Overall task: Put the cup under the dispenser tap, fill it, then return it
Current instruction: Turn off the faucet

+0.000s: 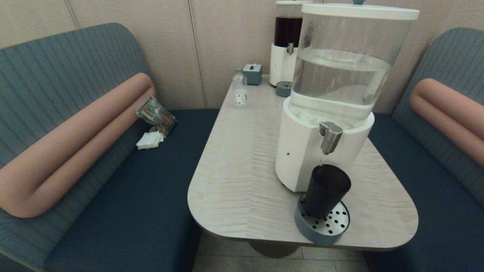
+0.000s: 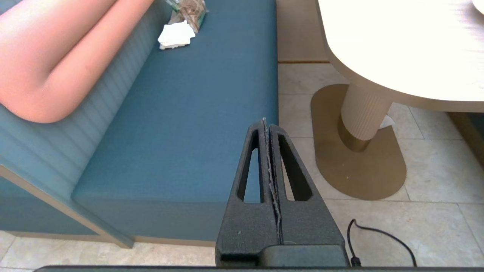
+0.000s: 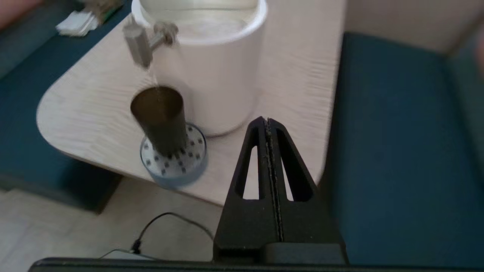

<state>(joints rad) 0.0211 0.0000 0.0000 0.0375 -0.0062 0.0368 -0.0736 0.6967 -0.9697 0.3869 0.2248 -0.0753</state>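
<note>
The black cup (image 1: 326, 189) (image 3: 162, 120) stands on the round perforated drip tray (image 1: 329, 226) (image 3: 179, 162), right below the steel dispenser tap (image 1: 330, 136) (image 3: 140, 45). A thin stream of water runs from the tap into the cup. The tap belongs to the white-based dispenser (image 1: 302, 151) with the wide clear tank (image 1: 342, 56). My right gripper (image 3: 267, 120) is shut and empty, off the table's near right corner, apart from the cup. My left gripper (image 2: 266, 121) is shut and empty, low beside the left bench. Neither arm shows in the head view.
A slimmer dark-liquid dispenser (image 1: 287, 41), a small clear bottle (image 1: 239, 88) and a blue tissue box (image 1: 252, 73) stand at the table's far end. A snack packet (image 1: 155, 114) and napkins (image 1: 149, 139) lie on the left bench. A cable (image 3: 166, 223) lies on the floor.
</note>
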